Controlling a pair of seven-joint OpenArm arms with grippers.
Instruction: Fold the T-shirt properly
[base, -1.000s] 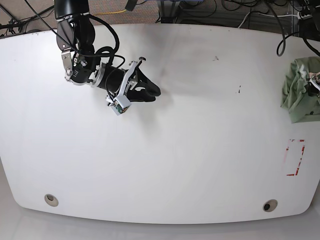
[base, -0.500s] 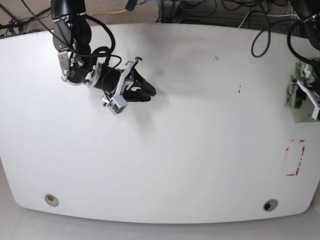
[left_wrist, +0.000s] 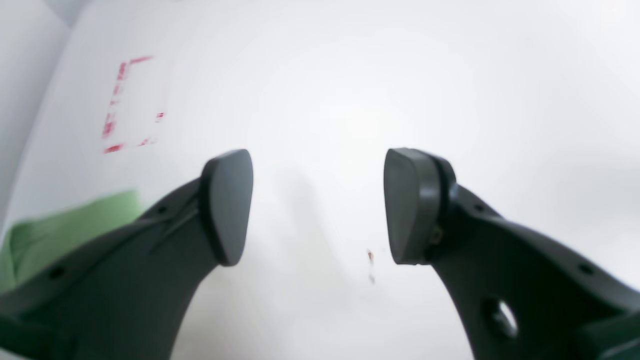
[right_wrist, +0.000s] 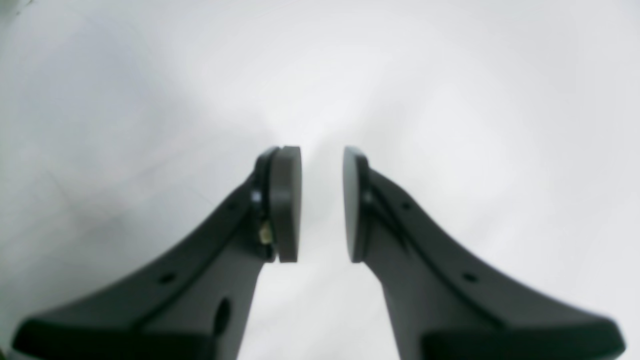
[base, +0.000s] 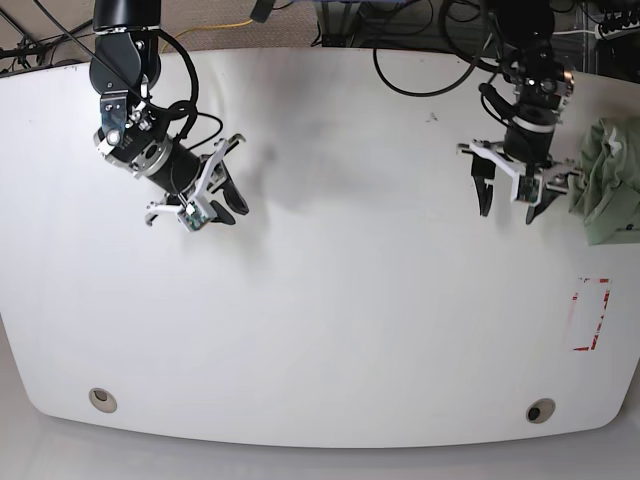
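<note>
Nowhere on the worktop is there readable writing; the only marking is a broken red rectangle outline near its edge on the left arm's side, carrying no letters (the left wrist view shows the same red dashes, blurred). Near the front edge sit two small round fittings, one toward each corner. Farther in, the right gripper hangs over bare white surface, its fingers parted by only a narrow gap with nothing between them. Across the worktop, the left gripper has its fingers partly open and holds nothing. Just beside it, at the worktop's edge, lies the T-shirt, a bunched pale green heap cut off by the frame, so its folds cannot be made out; one finger hides part of it in the left wrist view. Beyond the far edge, dark cables trail across the floor.
</note>
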